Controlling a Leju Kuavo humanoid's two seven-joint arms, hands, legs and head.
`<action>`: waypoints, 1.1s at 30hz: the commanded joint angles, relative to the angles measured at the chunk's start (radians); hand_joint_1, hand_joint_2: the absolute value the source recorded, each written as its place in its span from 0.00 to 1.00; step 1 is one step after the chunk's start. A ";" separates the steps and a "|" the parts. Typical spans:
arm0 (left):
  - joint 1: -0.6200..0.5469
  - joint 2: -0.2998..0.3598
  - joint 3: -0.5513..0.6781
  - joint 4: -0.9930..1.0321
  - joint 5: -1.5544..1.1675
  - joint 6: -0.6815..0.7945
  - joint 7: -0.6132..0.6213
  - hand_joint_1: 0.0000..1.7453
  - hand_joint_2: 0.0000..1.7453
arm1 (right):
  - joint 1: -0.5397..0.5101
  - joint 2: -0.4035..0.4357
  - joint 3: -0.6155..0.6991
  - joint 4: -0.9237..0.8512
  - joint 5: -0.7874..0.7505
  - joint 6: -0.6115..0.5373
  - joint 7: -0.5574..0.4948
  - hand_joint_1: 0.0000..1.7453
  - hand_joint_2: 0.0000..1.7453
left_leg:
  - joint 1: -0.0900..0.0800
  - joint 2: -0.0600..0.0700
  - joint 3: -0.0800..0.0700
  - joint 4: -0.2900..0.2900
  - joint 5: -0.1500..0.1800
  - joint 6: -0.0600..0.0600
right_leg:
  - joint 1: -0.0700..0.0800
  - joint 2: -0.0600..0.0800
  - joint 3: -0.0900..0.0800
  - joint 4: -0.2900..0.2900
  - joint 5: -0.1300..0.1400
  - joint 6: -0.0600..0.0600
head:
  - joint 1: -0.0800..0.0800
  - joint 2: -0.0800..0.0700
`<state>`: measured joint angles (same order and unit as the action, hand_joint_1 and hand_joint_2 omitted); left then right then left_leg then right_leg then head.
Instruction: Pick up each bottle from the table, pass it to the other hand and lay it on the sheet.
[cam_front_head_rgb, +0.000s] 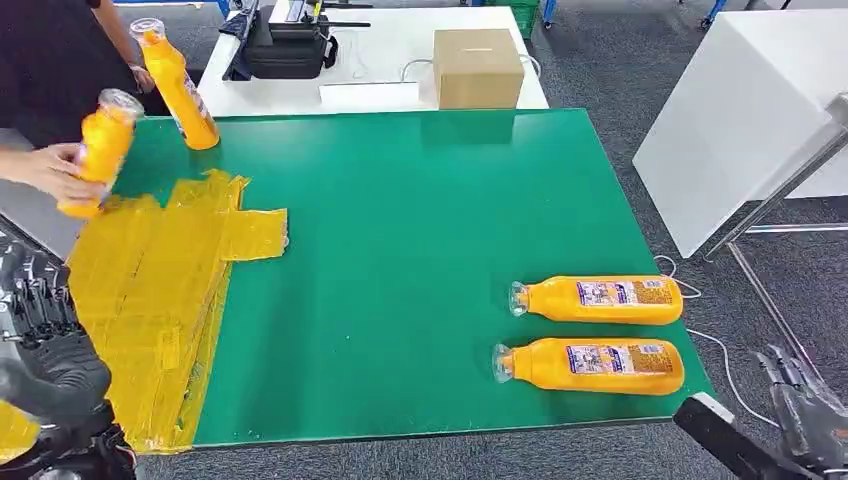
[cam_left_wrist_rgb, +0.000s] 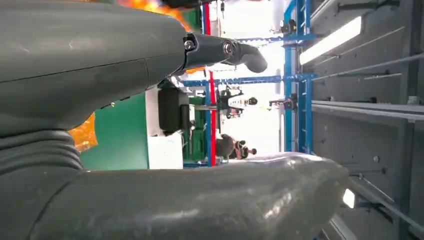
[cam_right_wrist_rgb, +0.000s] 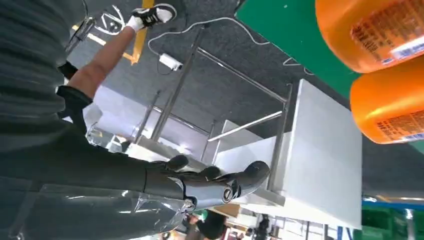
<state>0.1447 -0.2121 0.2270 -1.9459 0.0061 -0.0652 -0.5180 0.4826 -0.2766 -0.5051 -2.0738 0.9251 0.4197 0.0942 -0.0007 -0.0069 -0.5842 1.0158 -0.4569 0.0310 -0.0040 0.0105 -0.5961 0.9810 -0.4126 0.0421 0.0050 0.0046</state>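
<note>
Right hand (cam_front_head_rgb: 805, 405) hangs off the table's (cam_front_head_rgb: 420, 250) near right corner, fingers apart, holding nothing. Two bottles (cam_front_head_rgb: 597, 299) (cam_front_head_rgb: 590, 366) lie just ahead-left of it on the green top. Left hand (cam_front_head_rgb: 45, 350) sits by the yellow sheet (cam_front_head_rgb: 150, 290), apparently empty. A person's hand (cam_front_head_rgb: 50, 170) lifts another bottle (cam_front_head_rgb: 97, 150) beyond it.

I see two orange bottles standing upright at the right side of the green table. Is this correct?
Not quite. The head view shows those two orange bottles lying on their sides, not upright, at the right side of the green table.
</note>
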 joint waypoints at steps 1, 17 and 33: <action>-0.055 0.033 -0.037 0.090 0.000 -0.002 0.011 0.00 0.00 | -0.138 -0.023 0.137 0.220 -0.017 -0.064 0.043 0.00 1.00 | 0.001 0.003 0.006 -0.003 0.000 -0.001 | 0.001 0.001 0.006 -0.004 0.001 -0.001 | 0.000 0.000; -0.067 0.033 -0.045 0.097 -0.003 -0.008 0.020 0.00 0.00 | -0.215 -0.072 0.324 0.282 -0.035 -0.133 0.089 0.00 1.00 | 0.001 0.002 0.004 -0.003 0.000 -0.001 | 0.001 0.002 0.005 -0.003 0.001 -0.001 | 0.000 0.000; -0.064 0.020 -0.028 0.103 0.000 -0.011 0.026 0.00 0.00 | -0.291 -0.133 0.574 0.315 -0.049 -0.159 0.160 0.00 1.00 | 0.001 0.001 0.003 -0.001 0.000 -0.001 | 0.001 0.001 0.004 -0.002 0.000 0.000 | 0.000 0.000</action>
<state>0.1037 -0.1987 0.1904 -1.9070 0.0015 -0.0721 -0.4990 0.2668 -0.3945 -0.0778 -1.8521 0.8782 0.2686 0.2369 -0.0005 -0.0079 -0.5849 1.0159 -0.4567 0.0312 -0.0040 0.0106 -0.5958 0.9816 -0.4128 0.0421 0.0053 0.0046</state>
